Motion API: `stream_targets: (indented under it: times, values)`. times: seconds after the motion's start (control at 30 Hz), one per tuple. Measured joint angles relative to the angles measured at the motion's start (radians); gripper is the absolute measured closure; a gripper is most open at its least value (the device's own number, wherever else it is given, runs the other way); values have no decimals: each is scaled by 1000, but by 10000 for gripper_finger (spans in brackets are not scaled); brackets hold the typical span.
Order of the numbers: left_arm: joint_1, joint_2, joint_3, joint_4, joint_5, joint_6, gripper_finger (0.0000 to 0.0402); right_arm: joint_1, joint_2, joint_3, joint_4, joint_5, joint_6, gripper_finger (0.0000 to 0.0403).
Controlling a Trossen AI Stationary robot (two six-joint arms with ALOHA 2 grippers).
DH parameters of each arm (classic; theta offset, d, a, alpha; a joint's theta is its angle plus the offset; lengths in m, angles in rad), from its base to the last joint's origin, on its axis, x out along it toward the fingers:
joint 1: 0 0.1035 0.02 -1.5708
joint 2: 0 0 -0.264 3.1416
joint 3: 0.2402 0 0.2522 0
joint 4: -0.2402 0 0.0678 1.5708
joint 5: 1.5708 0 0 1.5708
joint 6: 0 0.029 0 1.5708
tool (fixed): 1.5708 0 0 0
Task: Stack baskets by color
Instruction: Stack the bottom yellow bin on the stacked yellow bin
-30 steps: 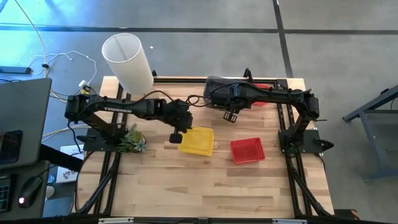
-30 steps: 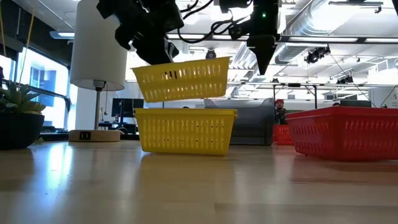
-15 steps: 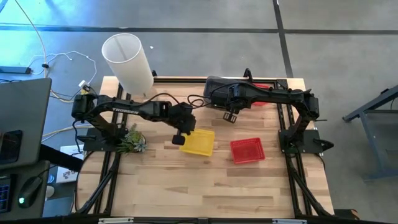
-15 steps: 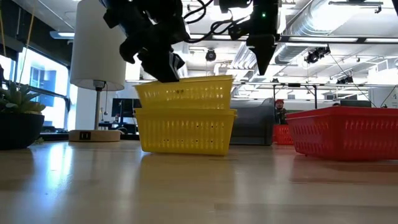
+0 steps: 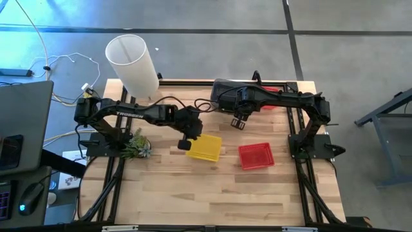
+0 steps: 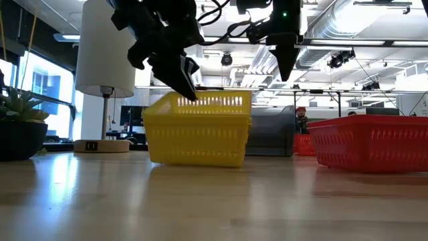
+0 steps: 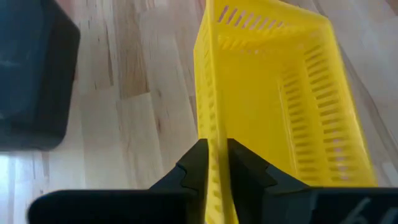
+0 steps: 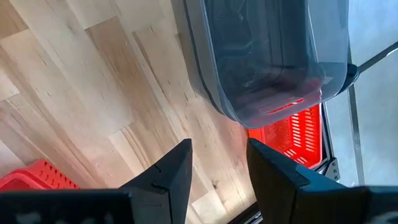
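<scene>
Left gripper (image 7: 213, 163) straddles the far wall of the yellow basket (image 5: 205, 147) at table centre, fingers just apart, barely gripping. Its long axis runs side-to-side, open side up. One red basket (image 5: 256, 155) sits to its right. Right gripper (image 5: 238, 122) hangs open near the grey baskets (image 8: 267, 56) at the far edge; count there unclear. Another red basket (image 8: 293, 130) lies beyond them.

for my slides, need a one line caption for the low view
Left end effector at the rim of the nested yellow baskets, a red basket to the side, right end effector waiting above.
</scene>
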Motion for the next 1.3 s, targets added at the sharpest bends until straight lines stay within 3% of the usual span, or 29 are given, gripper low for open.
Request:
stream_targets:
  times: [0.3, 0.5, 0.67, 0.93, 1.1, 1.3]
  values:
    - [0, 0, 0, 2, -3, -18, 302, 0, 0, 0, -11, 5, 0, 265]
    - [5, 23, 1, 8, -25, -35, 296, 0, 0, 0, -12, 6, 7, 265]
    - [14, 60, 1, 10, -52, -47, 319, 0, 0, 0, -18, 8, 8, 265]
    - [24, 48, 1, 35, -35, -89, 395, 0, 0, 0, -22, 36, 8, 265]
    - [50, 48, 0, 29, 77, -93, 398, 0, 0, 0, -22, 36, 7, 265]
    - [59, 48, 0, 29, 82, -90, 401, 0, 0, 0, -22, 31, 11, 265]
